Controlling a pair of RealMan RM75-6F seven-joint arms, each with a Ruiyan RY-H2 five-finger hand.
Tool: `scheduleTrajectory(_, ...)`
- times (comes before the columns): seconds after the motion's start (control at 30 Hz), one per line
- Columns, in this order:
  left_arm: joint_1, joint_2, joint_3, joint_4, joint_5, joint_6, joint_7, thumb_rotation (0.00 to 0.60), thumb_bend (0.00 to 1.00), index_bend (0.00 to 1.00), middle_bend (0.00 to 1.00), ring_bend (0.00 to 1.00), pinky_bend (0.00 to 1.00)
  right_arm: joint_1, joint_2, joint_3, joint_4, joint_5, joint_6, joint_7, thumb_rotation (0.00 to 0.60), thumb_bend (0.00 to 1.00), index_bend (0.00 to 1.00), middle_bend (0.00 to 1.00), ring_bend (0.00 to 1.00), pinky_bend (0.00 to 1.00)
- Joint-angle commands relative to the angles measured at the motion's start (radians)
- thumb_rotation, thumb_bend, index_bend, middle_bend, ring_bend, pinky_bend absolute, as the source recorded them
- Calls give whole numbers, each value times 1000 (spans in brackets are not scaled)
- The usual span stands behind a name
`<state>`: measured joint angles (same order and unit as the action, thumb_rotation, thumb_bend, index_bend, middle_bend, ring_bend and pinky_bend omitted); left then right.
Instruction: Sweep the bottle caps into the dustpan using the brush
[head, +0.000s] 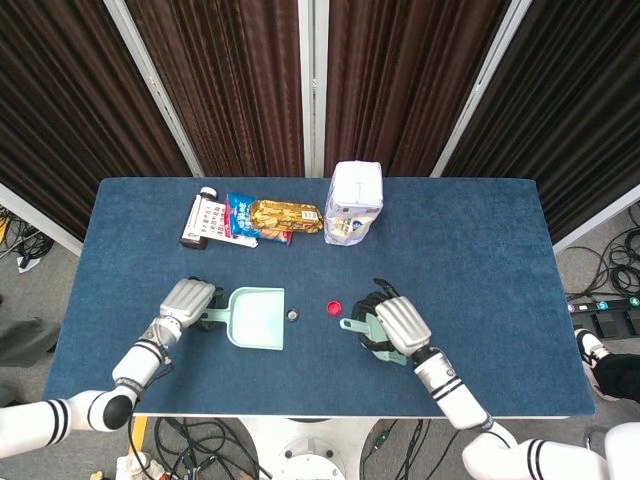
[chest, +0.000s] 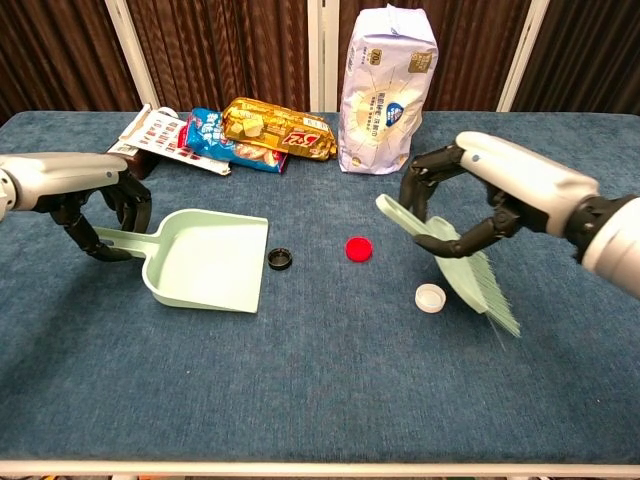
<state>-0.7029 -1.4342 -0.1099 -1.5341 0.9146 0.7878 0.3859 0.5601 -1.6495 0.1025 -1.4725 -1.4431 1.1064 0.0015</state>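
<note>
My left hand (head: 187, 300) (chest: 95, 205) grips the handle of the pale green dustpan (head: 256, 318) (chest: 209, 261), which lies flat with its mouth facing right. Just off that mouth lies the black cap (head: 293, 315) (chest: 280, 260). The red cap (head: 334, 306) (chest: 358, 248) sits further right, mid-table. My right hand (head: 392, 324) (chest: 500, 192) holds the green brush (chest: 460, 263) by its handle, bristles slanting down to the right, right beside the white cap (chest: 431, 296). The head view hides the white cap under the hand.
Along the far side of the blue table (head: 480, 240) stand a white bag (head: 354, 203) (chest: 388, 87), a gold snack pack (head: 284, 216) (chest: 276, 130), a blue packet (head: 241, 214) and a dark bottle under a printed packet (head: 203, 219).
</note>
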Motion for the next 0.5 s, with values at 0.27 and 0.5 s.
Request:
scheduleTrajectory(0.27, -21, -2, 12, -7, -23, -5, -17, 600, 349, 584, 546, 361, 264, 76, -187, 67, 177, 1, -9, 21, 600, 455, 681, 642, 315, 80)
scheduleTrajectory(0.5, -47, -16, 13, -10, -34, -8, -13, 600, 349, 584, 546, 361, 264, 108, -248, 84, 249, -20, -1, 96, 600, 456, 687, 642, 315, 79)
